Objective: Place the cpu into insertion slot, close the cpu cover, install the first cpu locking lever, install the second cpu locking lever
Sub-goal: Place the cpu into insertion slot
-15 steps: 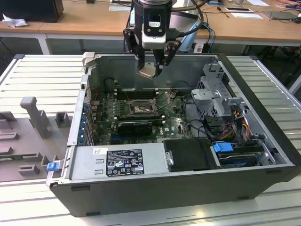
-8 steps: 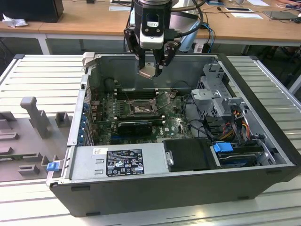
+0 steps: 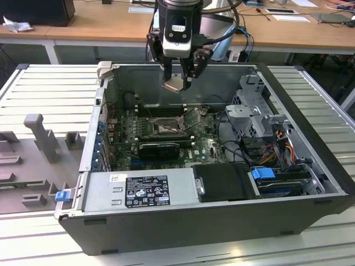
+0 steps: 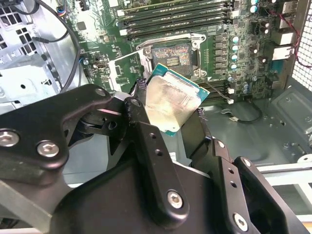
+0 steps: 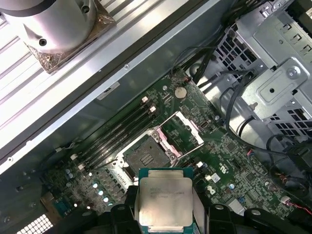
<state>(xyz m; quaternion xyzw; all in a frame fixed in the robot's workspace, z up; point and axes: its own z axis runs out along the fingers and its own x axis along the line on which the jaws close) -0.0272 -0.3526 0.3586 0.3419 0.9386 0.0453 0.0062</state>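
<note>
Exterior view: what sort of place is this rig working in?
Probably a robotics lab or workshop: an open computer case on a slatted metal bench, wooden desks with papers behind, and the gripper holding the cpu over it.

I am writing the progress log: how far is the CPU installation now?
Nothing looks finished yet. In hand: the gripper is shut on the small thin silvery-grey square cpu, held above the open dark grey computer case. The square insertion slot with dark centre and metal rim is empty, and its thin silvery metal frame cpu cover stands open. Left: seating the cpu, closing the cover, both locking steps.
</note>
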